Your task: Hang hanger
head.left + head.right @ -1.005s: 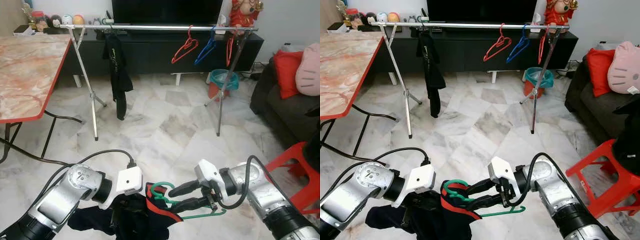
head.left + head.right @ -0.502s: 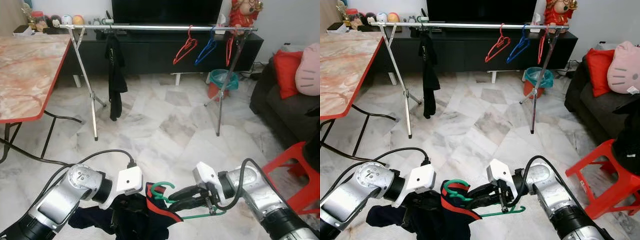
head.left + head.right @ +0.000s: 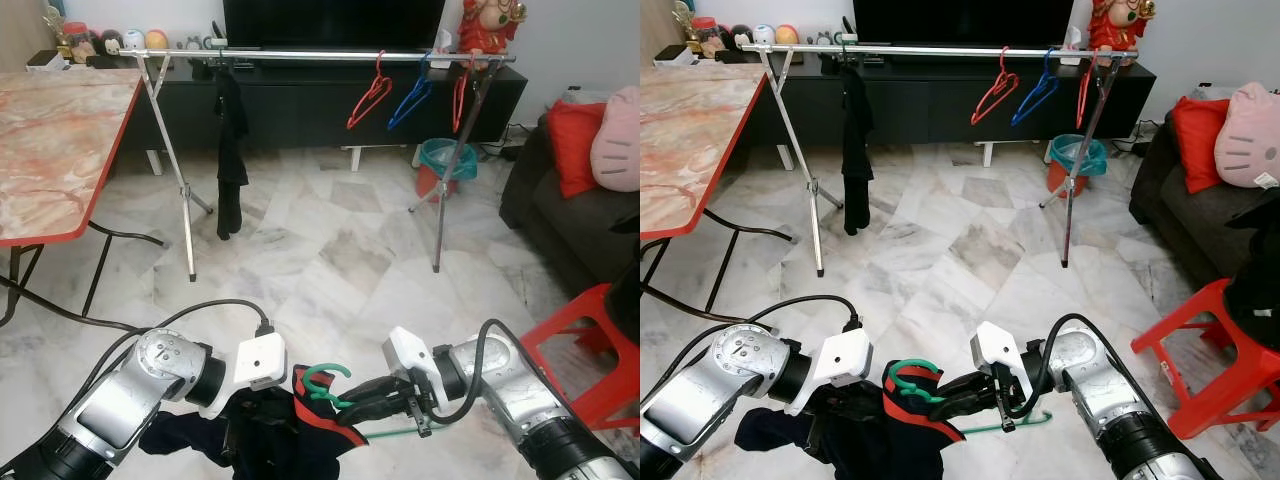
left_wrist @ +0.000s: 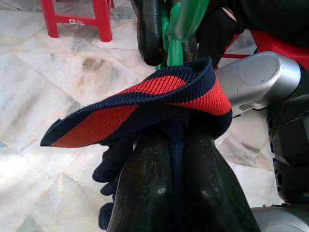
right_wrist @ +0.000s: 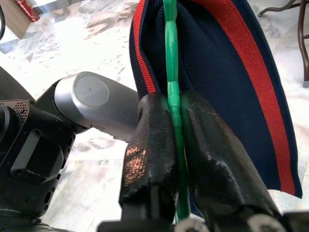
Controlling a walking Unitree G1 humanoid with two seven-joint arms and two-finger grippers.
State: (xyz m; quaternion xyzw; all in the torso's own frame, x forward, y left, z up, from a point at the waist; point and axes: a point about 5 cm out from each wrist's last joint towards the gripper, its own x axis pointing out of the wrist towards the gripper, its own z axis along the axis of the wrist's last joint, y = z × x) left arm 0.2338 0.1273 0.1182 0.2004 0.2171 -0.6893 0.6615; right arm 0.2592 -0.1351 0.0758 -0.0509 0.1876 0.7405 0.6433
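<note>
A green hanger (image 3: 324, 379) sits inside a navy garment with a red stripe (image 3: 300, 442), low in front of me. My left gripper (image 4: 175, 141) is shut on the garment's striped collar (image 4: 145, 104), just below the hanger's hook. My right gripper (image 3: 366, 400) is shut on the green hanger's bar (image 5: 171, 82), its fingers (image 5: 149, 135) pressed on either side, right beside the garment. Across the back of the room runs a silver clothes rail (image 3: 320, 54) on crossed legs.
On the rail hang a black garment (image 3: 230, 150), two red hangers (image 3: 370, 95) and a blue hanger (image 3: 411, 96). A marble table with a red edge (image 3: 60, 130) stands at left. A dark sofa (image 3: 570, 220), red stool (image 3: 600, 340) and teal bin (image 3: 445, 160) are at right.
My right gripper has gone from spread to shut on the green hanger and has slid a little toward the garment. The black garment on the rail has swung straighter.
</note>
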